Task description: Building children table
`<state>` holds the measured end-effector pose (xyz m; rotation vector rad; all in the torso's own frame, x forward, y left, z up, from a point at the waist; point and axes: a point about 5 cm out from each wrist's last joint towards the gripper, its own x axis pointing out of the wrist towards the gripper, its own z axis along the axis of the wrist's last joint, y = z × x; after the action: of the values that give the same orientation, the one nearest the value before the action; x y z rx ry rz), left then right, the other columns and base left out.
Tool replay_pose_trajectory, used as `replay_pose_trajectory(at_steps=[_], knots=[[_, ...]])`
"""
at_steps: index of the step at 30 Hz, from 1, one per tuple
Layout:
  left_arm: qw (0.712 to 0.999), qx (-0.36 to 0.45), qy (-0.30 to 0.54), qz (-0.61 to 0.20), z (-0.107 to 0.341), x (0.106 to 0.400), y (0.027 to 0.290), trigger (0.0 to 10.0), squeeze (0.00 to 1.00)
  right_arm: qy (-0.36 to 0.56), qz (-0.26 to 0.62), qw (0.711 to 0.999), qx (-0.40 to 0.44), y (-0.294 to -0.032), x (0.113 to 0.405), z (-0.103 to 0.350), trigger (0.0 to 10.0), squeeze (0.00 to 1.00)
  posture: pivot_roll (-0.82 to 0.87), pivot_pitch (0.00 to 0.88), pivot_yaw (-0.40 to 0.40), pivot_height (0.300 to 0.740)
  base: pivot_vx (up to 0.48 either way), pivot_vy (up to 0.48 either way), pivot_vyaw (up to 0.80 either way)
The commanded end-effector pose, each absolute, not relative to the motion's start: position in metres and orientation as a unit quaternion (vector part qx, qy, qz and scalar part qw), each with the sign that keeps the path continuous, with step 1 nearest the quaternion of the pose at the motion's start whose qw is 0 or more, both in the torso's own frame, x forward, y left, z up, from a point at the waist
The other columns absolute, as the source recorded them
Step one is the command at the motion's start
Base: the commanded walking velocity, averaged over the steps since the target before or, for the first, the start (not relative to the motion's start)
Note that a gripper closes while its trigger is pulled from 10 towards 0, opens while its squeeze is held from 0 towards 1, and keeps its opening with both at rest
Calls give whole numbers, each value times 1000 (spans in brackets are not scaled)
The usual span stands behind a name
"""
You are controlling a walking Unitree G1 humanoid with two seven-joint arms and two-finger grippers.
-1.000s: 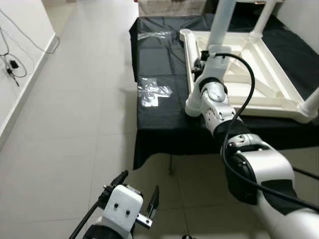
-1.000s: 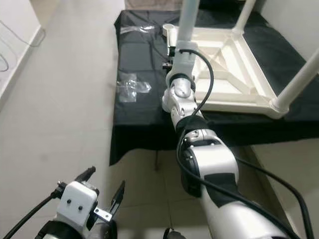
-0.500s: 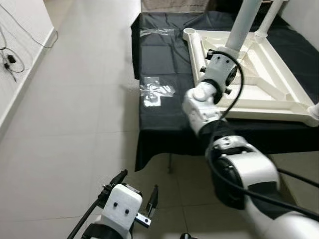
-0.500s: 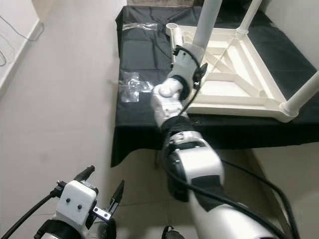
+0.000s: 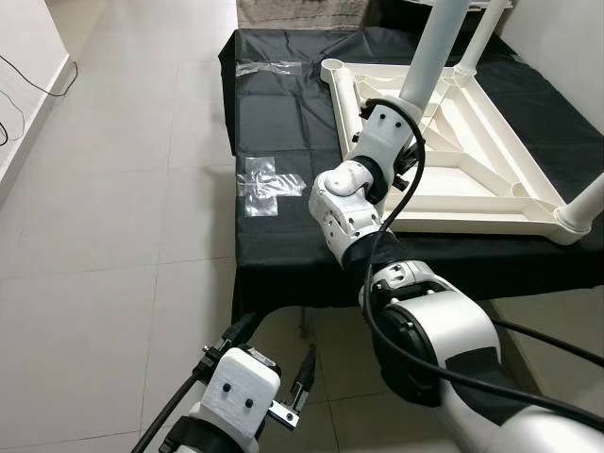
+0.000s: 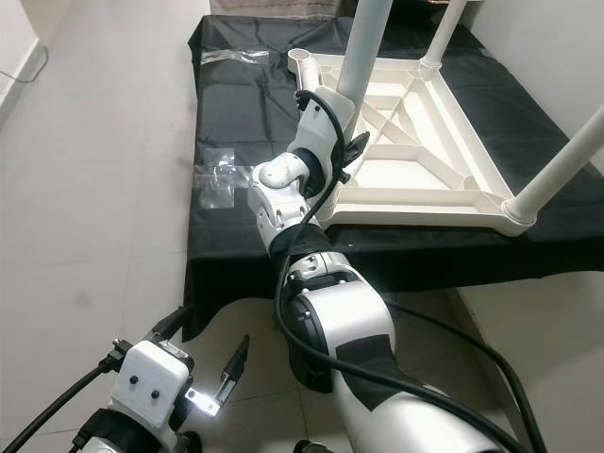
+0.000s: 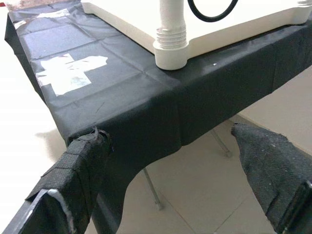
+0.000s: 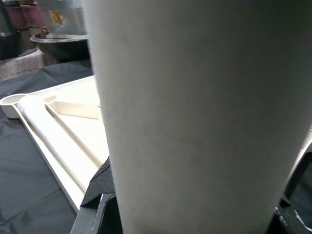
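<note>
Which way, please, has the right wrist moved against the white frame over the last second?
Yes, leftward: the right wrist shifted left at the same corner of the white frame; the right pincer kept gripping the leg.

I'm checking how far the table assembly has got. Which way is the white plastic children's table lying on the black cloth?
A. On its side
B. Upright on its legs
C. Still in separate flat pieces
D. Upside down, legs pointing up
D: the white plastic children's table shows its ribbed underside facing up on the black cloth, with white tube legs rising from its corners.
</note>
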<state>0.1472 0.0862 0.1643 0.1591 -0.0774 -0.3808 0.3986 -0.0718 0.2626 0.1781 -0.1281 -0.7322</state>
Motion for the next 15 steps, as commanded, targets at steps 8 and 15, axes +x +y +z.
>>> replay_pose_trajectory(at_steps=[8, 15], knots=[[978, 83, -33, -191, 159, 146, 86, 10000, 0, 72, -367, 923, 90, -73, 393, 205, 10000, 0, 157, 215, -33, 740, 0, 0, 0], [978, 81, -31, -191, 157, 146, 87, 10000, 0, 73, -359, 925, 103, -73, 393, 203, 10000, 1000, 157, 215, -33, 740, 0, 0, 0]])
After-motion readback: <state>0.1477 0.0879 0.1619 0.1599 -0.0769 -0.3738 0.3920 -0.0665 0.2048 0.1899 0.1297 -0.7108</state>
